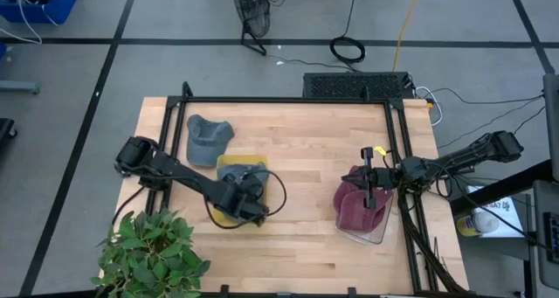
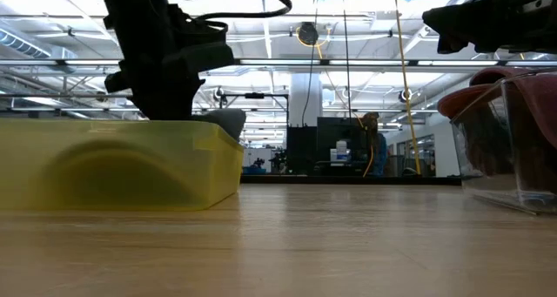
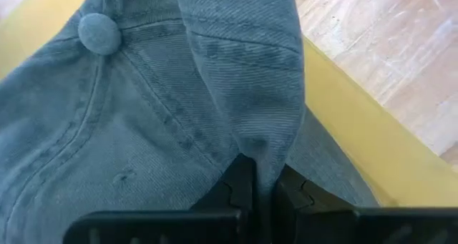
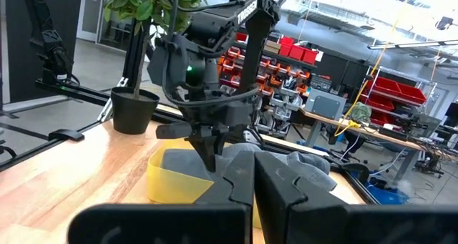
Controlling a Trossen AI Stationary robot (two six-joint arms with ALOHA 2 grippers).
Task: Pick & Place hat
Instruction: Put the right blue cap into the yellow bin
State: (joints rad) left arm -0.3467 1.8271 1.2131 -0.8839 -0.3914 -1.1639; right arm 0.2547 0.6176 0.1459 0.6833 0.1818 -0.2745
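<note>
A grey-blue hat with a cloth button on top lies in a yellow bin left of the table's middle. My left gripper reaches down into the bin, shut on the hat's cloth. Another grey-blue hat lies flat on the wood at the far left. My right gripper waits shut and empty at the right, above a clear bin that holds maroon hats. My left gripper pinches a raised fold of the hat's crown between its two fingers. The fingers come from above, slanting steeply down. The rest of the hat spreads out below them inside the yellow bin.
A potted plant stands at the table's near left corner. A black frame runs along the far edge and down both sides. Bare wood lies between the two bins. Cables hang off the right side.
</note>
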